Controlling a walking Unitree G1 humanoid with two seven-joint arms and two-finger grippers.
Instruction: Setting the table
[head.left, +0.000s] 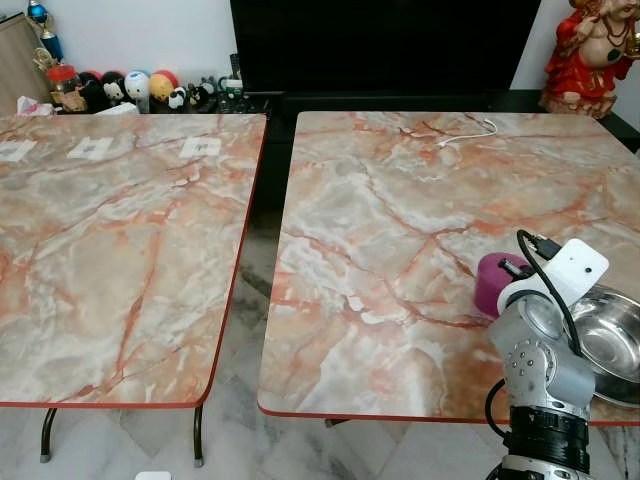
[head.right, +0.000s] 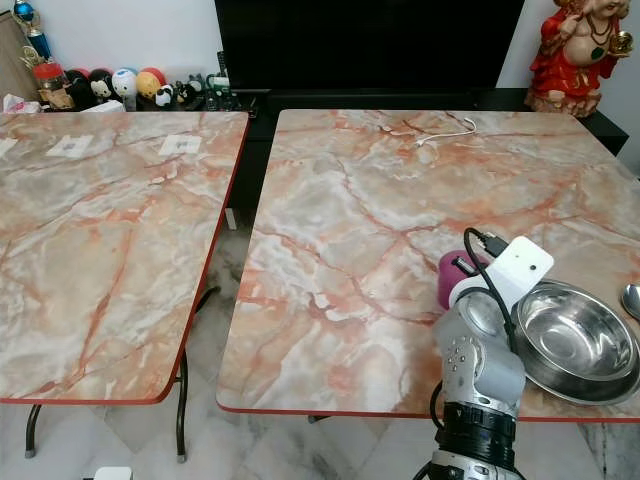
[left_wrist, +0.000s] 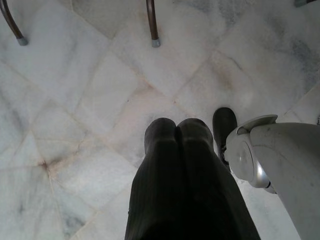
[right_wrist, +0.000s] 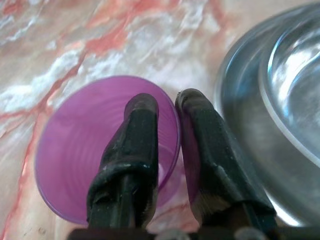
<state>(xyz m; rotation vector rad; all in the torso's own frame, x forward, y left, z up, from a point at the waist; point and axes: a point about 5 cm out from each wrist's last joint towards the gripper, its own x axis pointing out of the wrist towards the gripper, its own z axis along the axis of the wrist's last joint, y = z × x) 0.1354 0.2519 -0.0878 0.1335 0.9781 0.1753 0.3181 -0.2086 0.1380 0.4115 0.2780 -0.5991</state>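
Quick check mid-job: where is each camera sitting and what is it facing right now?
Left and right eye views: head, facing forward and down at two marble tables; right arm rises bottom right.
Left wrist view: looks down at floor; left gripper shut, robot body beside.
Right wrist view: right gripper pinches purple cup wall.
Shared with eye views: cup, steel bowl.

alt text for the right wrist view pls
The right tool pinches the rim of a purple cup, one black finger inside and one outside. The cup stands on a marbled table, beside a steel bowl.
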